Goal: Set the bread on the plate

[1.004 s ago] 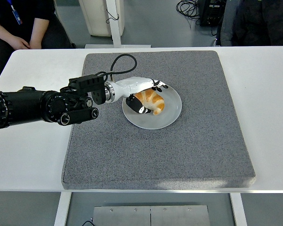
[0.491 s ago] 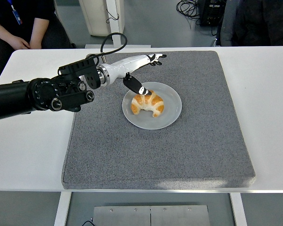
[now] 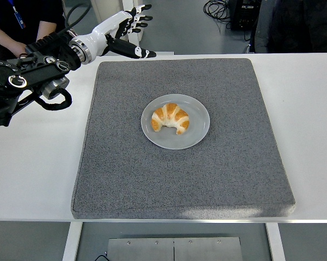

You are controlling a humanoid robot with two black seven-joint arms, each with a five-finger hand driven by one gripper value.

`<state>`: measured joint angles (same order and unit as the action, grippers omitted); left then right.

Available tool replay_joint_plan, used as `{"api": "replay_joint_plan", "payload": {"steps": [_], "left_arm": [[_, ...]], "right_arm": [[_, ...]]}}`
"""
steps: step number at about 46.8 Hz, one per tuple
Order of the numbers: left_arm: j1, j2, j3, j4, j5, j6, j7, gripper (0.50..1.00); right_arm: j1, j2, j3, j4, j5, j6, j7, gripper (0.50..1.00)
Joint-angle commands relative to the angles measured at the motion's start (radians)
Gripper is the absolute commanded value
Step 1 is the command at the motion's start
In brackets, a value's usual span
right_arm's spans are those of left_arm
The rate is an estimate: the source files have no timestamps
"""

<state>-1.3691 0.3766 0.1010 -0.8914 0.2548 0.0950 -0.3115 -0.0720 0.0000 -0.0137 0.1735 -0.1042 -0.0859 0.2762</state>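
Left hand (image 3: 125,30) is raised at the upper left, above the far left corner of the grey mat (image 3: 234,179), its fingers (image 3: 140,17) spread and holding nothing. Well apart from it, the bread (image 3: 171,118), a croissant, lies on the grey plate (image 3: 198,133) near the middle of the mat, curved ends toward the near edge. Half a second ago the hand was just behind the plate with its thumb almost over the bread; a second ago it was wrapped around the bread on the plate. It has since drawn back up and left, and the bread has stayed put. A person's arm (image 3: 13,46) shows at the top left, behind the white table (image 3: 310,136).
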Motion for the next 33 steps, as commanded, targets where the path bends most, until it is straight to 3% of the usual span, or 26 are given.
{"api": "replay_joint_plan", "payload": {"steps": [1,14,23,33], "left_arm": [[0.028,0.001,-0.044,0.017,-0.084,0.000,-0.003,0.949],[0.203,-0.010,-0.336,0.080,-0.111,0.000,-0.015,0.958],[0.272,-0.013,-0.425,0.086,-0.117,0.000,-0.073,0.958],[0.351,-0.059,-0.550,0.106,-0.124,0.000,-0.075,0.958]], "right_arm": [[0.000,0.000,0.003,0.001,0.000,0.000,0.000,1.000],[0.000,0.000,0.003,0.001,0.000,0.000,0.000,1.000],[0.000,0.000,0.003,0.004,0.000,0.000,0.000,1.000],[0.000,0.000,0.003,0.004,0.001,0.000,0.000,1.000]]}}
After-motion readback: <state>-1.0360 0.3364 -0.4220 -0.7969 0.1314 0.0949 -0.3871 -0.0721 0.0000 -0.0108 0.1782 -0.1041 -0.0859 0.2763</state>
